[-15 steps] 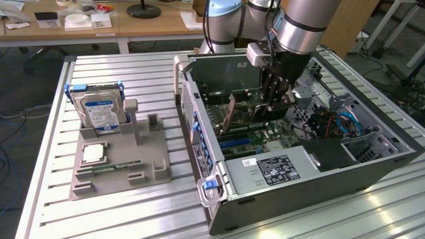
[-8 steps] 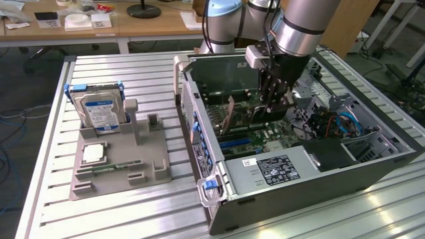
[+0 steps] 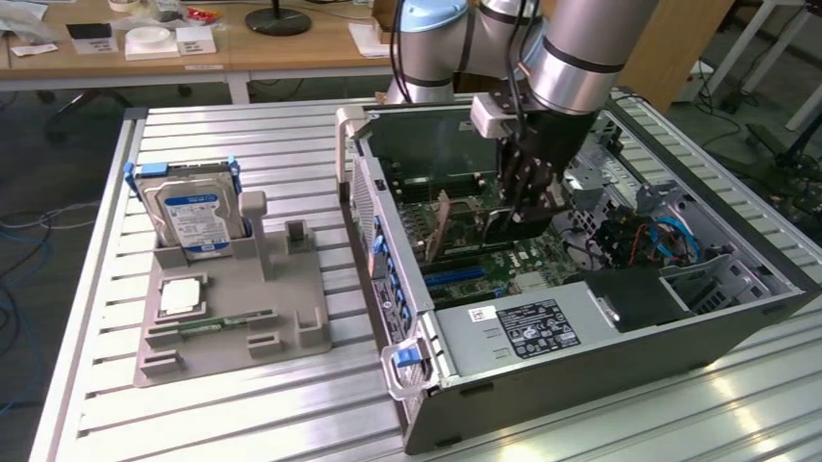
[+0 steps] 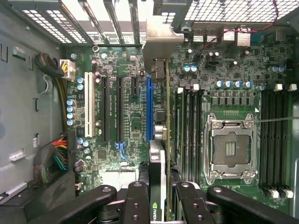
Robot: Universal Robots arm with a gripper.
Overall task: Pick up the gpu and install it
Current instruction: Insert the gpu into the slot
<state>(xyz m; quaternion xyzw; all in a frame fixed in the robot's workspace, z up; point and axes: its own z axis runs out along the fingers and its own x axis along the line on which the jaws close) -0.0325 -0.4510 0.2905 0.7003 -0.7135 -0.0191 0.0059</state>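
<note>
Behind the metal table (image 3: 257, 144) sit wooden desks, and your open computer case (image 3: 617, 327) lies on its side on that table. Watch out: the card (image 4: 157, 186) could tip and miss the long blue slot (image 4: 149, 109) if it comes down crooked, and a hard push could hurt the green board (image 4: 126, 154). The gripper (image 4: 159, 198) has its jaws closed narrow on the card's top edge. The card stands on its thin edge between them, low inside the case, just beside the blue slot.
</note>
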